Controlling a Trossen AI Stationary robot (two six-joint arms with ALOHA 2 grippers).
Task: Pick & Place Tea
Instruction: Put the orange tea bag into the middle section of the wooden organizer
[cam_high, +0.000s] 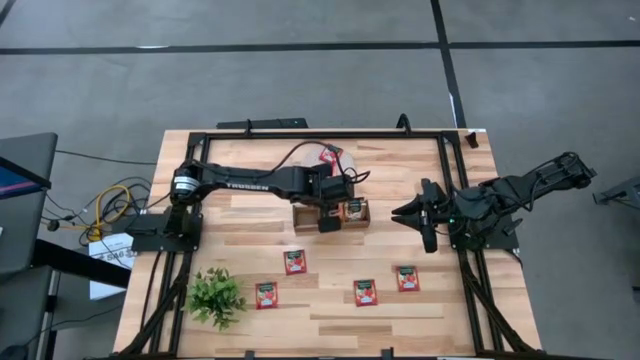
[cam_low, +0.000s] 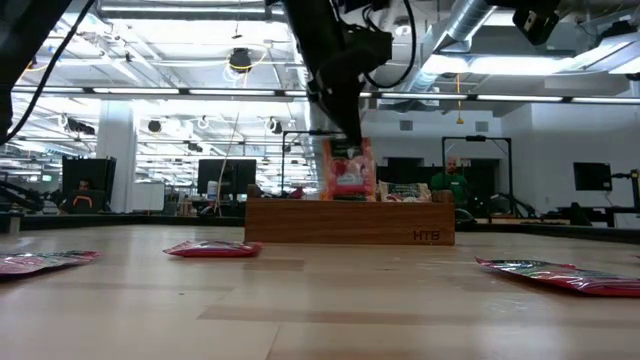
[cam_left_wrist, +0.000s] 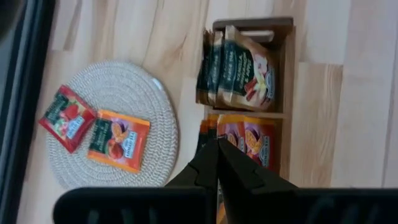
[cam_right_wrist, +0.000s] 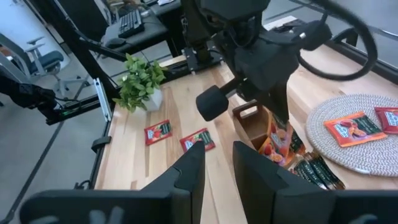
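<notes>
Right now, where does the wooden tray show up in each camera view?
High view: wooden tray at table centre, under the left pincer.
Low view: mid-picture, seen side-on.
Left wrist view: just beyond the fingertips, beside the woven mat.
Right wrist view: beneath the left arm, next to the mat.
Shared landmark: the orange tea sachet held over the tray.

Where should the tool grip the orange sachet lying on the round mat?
Come straight down on the orange sachet and pinch one free edge: it lies flat on the woven mat, beside a red sachet, so only its thin edges offer a hold.
</notes>
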